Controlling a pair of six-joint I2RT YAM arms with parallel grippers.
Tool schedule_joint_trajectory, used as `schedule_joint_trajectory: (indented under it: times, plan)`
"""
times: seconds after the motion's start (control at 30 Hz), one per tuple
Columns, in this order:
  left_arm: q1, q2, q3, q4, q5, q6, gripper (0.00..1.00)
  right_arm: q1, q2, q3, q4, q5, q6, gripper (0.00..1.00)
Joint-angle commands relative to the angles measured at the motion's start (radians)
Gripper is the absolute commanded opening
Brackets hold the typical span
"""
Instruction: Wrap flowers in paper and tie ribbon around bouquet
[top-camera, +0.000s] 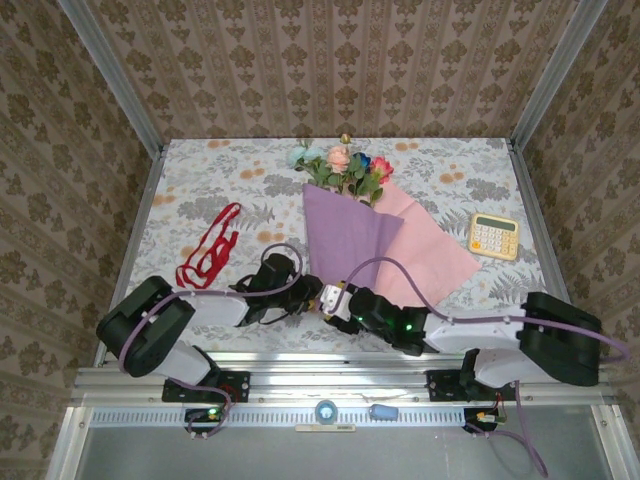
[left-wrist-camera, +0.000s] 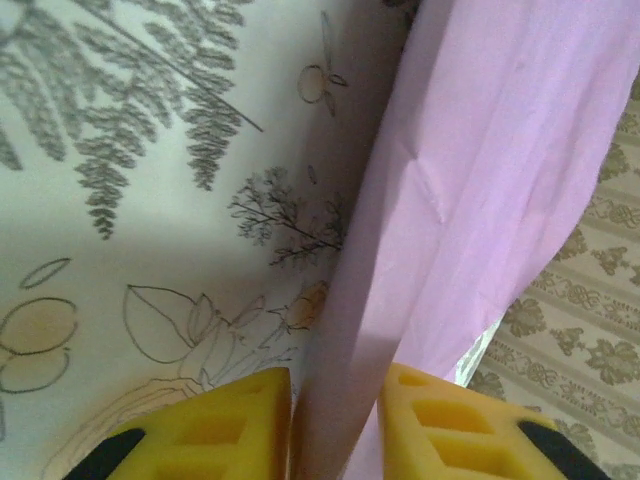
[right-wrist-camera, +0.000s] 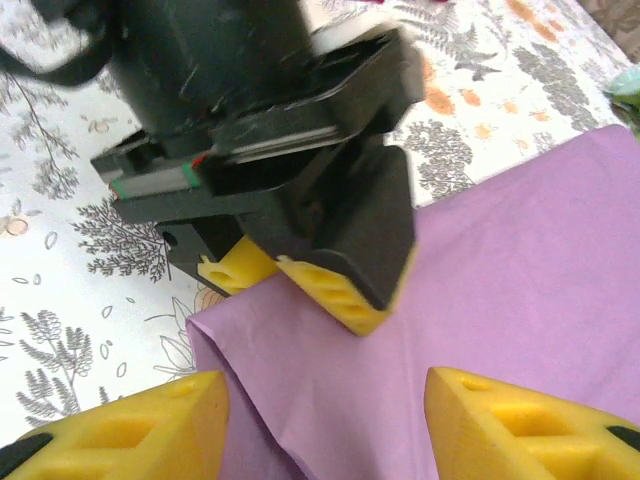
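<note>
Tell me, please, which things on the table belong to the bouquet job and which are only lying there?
For the job:
- flowers, heads sticking out at the far end of the paper
- paper, lilac side folded over pink
- ribbon, red, loose on the left, apart from the paper

Only lying about:
- calculator, right of the paper
- tablecloth, printed, under everything

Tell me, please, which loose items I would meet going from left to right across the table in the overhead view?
Thin bright red ribbon → large lilac-purple paper with a pink underside → small pale-yellow calculator. The flower heads sit above the paper, so they have no separate place.
</note>
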Motion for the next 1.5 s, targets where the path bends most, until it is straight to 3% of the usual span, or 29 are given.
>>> schedule_joint_trajectory:
  times: [0.0,0.1,0.17,0.23,0.33,0.37,0.47,0.6,0.73,0.97,1.2,1.47]
  plan:
    - [-0.017,0.015,-0.02,0.019,-0.028,0.0,0.21,-0.023,-0.095,-0.037,-0.1,-0.034,0.128,0.57]
    - [-0.021,0.009,-0.027,0.012,-0.046,0.014,0.03,-0.084,-0.197,-0.032,-0.222,-0.03,0.253,0.6]
    - [-0.019,0.0,-0.029,-0.01,-0.057,0.027,0.0,-0.149,-0.254,0.002,-0.35,-0.017,0.383,0.59]
    - [-0.018,-0.011,-0.019,-0.064,-0.055,0.054,0.07,-0.22,-0.303,0.051,-0.536,0.035,0.583,0.57]
    - [-0.017,-0.035,-0.016,-0.13,-0.054,0.075,0.36,-0.362,-0.331,0.138,-0.823,0.0,0.835,0.53]
    - [-0.017,-0.052,-0.014,-0.161,-0.056,0.081,0.4,-0.409,-0.325,0.166,-0.908,-0.021,0.895,0.52]
    - [-0.02,-0.158,0.03,-0.372,-0.094,0.135,0.45,-0.575,-0.289,0.231,-1.117,-0.138,1.005,0.51]
    - [-0.019,-0.305,0.168,-0.72,-0.147,0.238,0.42,-0.776,-0.22,0.268,-1.302,-0.276,1.086,0.55]
    - [-0.016,-0.285,0.296,-0.833,-0.084,0.306,0.38,-0.885,-0.215,0.221,-1.267,-0.406,1.105,0.59]
    - [-0.073,-0.114,0.359,-0.678,-0.017,0.288,0.34,-0.906,-0.167,0.088,-1.065,-0.562,1.168,0.58]
    - [-0.103,-0.005,0.352,-0.57,0.002,0.267,0.31,-0.911,-0.222,-0.047,-0.9,-0.608,1.24,0.54]
    - [-0.107,0.001,0.307,-0.545,0.005,0.267,0.29,-0.92,-0.315,-0.104,-0.707,-0.618,1.304,0.41]
